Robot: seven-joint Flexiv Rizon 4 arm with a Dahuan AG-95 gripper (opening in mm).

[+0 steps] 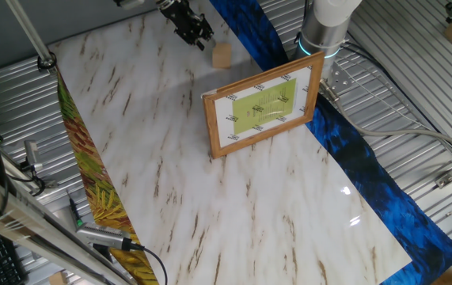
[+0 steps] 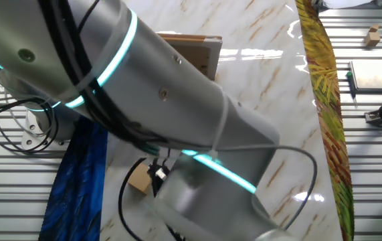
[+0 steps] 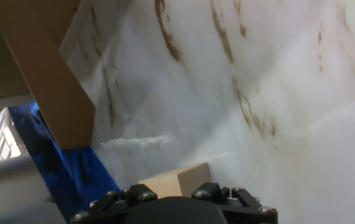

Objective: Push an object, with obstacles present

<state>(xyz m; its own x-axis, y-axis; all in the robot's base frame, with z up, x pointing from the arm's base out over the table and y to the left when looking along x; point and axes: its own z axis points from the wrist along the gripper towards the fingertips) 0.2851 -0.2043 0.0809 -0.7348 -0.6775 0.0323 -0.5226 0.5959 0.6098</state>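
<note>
Wooden block (image 1: 222, 55) just beside gripper (image 1: 198, 36); small, rigid, probably light, should slide readily on marble table (image 1: 170, 166); contact flat face squarely; picture frame (image 1: 261, 111) beyond block; finger closure cannot be told.

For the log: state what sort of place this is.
Probably a robotics lab bench: a grey robot arm, a white marble-patterned tabletop among ribbed metal panels, and a small tan wooden block near an upright wooden picture frame.

We log a small tan wooden cube (image 1: 222, 55) lying flat, near but clear of the upright wood-framed picture (image 1: 263, 107).
</note>
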